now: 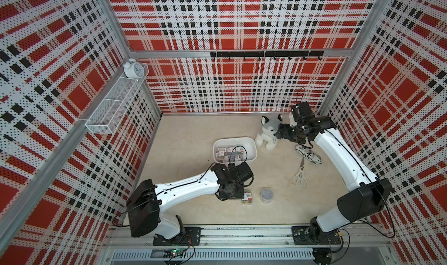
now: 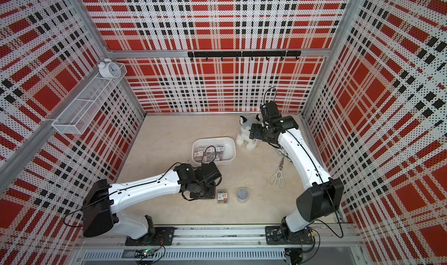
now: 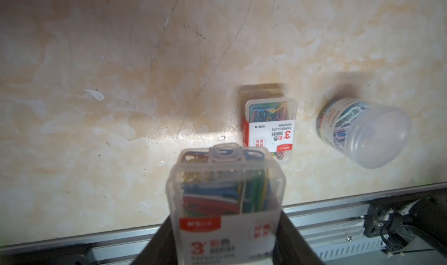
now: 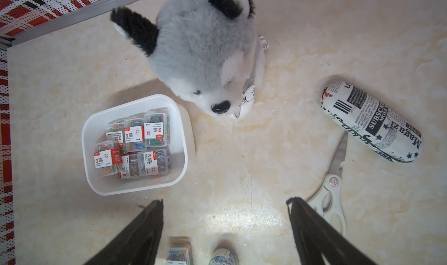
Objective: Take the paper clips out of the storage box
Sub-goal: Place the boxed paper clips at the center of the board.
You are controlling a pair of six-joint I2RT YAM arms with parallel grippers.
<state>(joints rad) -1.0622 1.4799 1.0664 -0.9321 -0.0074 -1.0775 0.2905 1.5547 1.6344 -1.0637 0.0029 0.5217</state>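
The plush dog is the biggest thing here and sits right under the right claw, whose jaws stand wide apart with nothing between them. If this claw goes down toward the box carelessly, I think it would push the dog first.

The storage box stands to the left of the right claw and just beside the dog. It is close to the left claw, on the far side of its wrist. Six cases of paper clips, as far as I can count, lie packed close together inside. A finger entering between them could catch a neighbour, or drag the light box.

The round tub stands on the table near the left claw, beyond the free case. A touch could tip it, and then it would roll.

The free case lies flat just ahead of the left claw's fingertips.

The held case is squeezed by its labelled end between the left claw's fingers, and it seems not yet on the table (I judge this from its shadowless edge only). The plastic is smooth, so it may slip. Released too high, it could land on the free case, or its lid could open and spill the clips.
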